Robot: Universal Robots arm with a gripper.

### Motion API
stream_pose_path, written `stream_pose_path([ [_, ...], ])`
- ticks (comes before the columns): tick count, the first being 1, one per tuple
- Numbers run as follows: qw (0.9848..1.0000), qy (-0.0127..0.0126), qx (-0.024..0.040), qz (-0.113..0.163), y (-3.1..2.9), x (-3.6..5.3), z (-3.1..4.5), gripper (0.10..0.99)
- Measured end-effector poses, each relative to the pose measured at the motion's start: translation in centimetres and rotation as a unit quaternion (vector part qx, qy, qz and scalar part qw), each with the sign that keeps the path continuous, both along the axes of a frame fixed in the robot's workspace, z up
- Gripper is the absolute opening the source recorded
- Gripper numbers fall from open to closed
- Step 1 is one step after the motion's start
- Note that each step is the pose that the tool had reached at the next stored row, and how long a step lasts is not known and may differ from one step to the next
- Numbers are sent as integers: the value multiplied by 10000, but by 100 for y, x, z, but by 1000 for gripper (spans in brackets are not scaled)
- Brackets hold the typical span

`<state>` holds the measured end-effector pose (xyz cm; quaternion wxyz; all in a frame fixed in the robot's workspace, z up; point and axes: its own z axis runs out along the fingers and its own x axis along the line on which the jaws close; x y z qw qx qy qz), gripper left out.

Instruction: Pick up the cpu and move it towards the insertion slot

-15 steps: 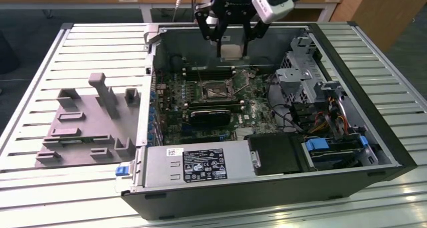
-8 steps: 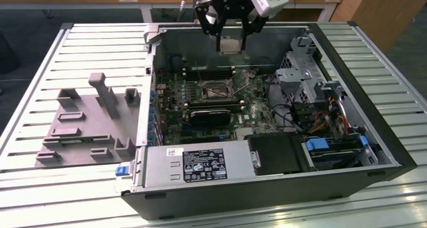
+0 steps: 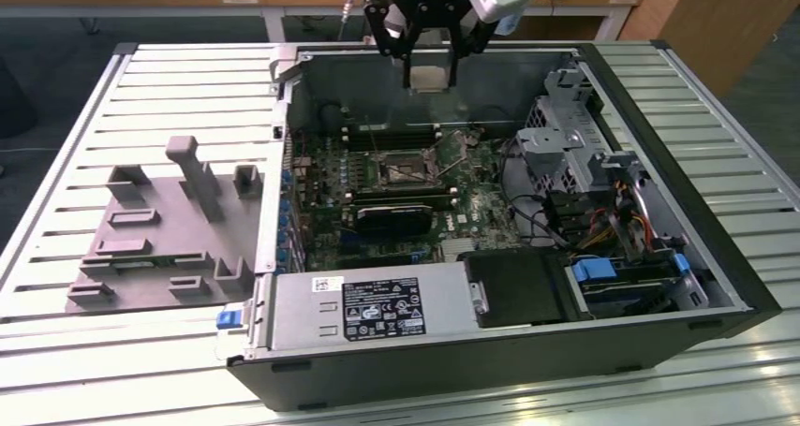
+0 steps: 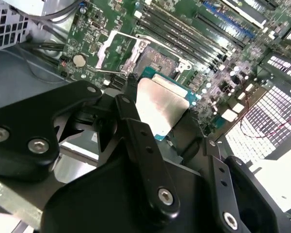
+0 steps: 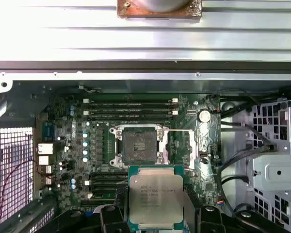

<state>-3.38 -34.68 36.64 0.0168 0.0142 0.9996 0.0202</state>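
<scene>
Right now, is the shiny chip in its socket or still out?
Out. The gripper holds the cpu above the board; the insertion slot sits empty.

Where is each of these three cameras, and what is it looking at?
Exterior view: off the arm, looking down at the open computer case on a slatted table; the end effector holds the cpu.
First wrist view: on the arm, looking at the cpu near the slot.
Second wrist view: on the arm, past black fingers.
All three show the cpu and slot.
</scene>
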Motion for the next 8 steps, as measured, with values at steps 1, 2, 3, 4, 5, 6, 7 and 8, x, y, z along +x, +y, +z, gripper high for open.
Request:
stream_pose_path([
  [1,10000,0,0,1,0,0,0,537],
  [2,10000,0,1,1,0,0,0,537],
  [3,10000,0,1,1,0,0,0,537],
  [4,10000,0,1,0,1,0,-1,537],
  [5,10000,0,1,0,2,0,-1,537],
  [6,10000,0,0,0,3,0,0,537],
  [7,10000,0,0,0,4,0,0,537],
  [8,10000,0,1,0,4,0,0,537],
])
